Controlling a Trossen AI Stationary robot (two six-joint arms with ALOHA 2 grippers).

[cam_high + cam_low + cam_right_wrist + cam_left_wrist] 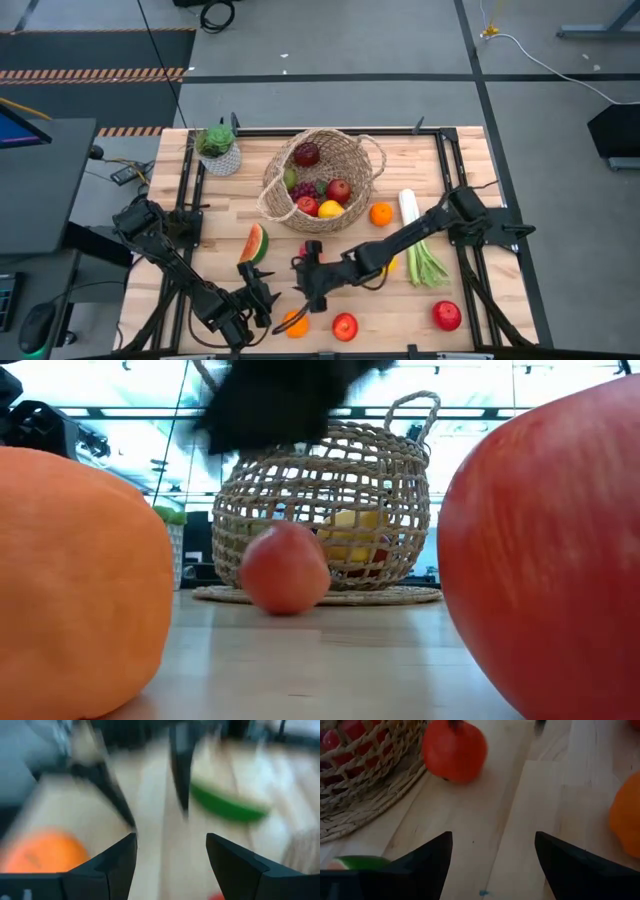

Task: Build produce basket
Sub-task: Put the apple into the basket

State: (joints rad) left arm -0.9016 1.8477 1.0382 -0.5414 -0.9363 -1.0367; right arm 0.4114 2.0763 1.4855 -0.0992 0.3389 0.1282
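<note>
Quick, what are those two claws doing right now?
Left gripper: open, holding nothing, near the table's front edge.
Right gripper: open, holding nothing, close beside it.

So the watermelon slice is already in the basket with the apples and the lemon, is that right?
No. The watermelon slice lies on the table, outside the basket, as the high view shows. The apples and the lemon are in the basket.

We see a small potted plant (pixel 217 147) on the wooden table (pixel 470 150), at its far left corner. Left of the table stands a grey desk (pixel 45 180), and beyond the table's far edge striped floor tape (pixel 95 74) runs.
</note>
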